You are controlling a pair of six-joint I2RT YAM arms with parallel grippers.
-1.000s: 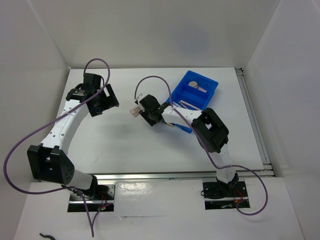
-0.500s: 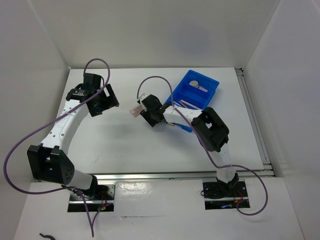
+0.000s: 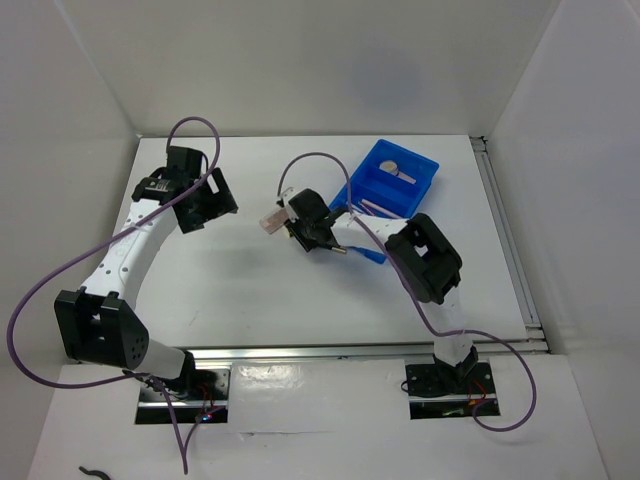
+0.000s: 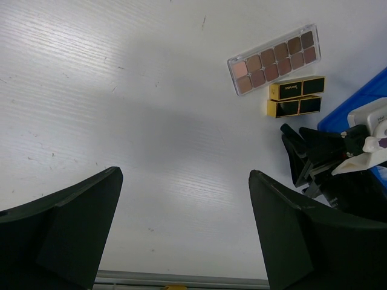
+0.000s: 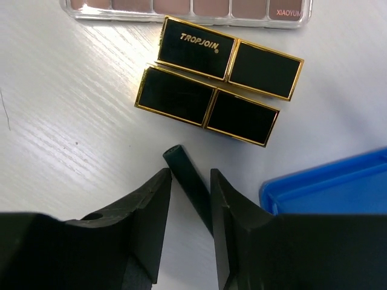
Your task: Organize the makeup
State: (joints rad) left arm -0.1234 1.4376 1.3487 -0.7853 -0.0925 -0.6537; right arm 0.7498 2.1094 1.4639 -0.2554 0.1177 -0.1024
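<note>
My right gripper (image 5: 190, 176) is closing on a thin dark pencil (image 5: 188, 181), whose blunt end sticks out past the fingertips just above the table. In the top view the right gripper (image 3: 300, 222) is left of the blue bin. Just beyond the pencil lie two black lipstick boxes with gold edges (image 5: 217, 81) and a clear palette of brown shades (image 5: 187, 9). Both also show in the left wrist view, the boxes (image 4: 296, 96) and the palette (image 4: 273, 58). My left gripper (image 4: 184, 175) is open and empty over bare table at the left (image 3: 205, 200).
The blue divided bin (image 3: 425, 175) stands at the back right and holds a round compact (image 3: 388, 167) and a thin pencil (image 3: 375, 207). Its corner (image 5: 326, 187) is close to my right fingers. White walls enclose the table.
My right gripper has moved down a little and turned slightly. The left arm has not moved.
</note>
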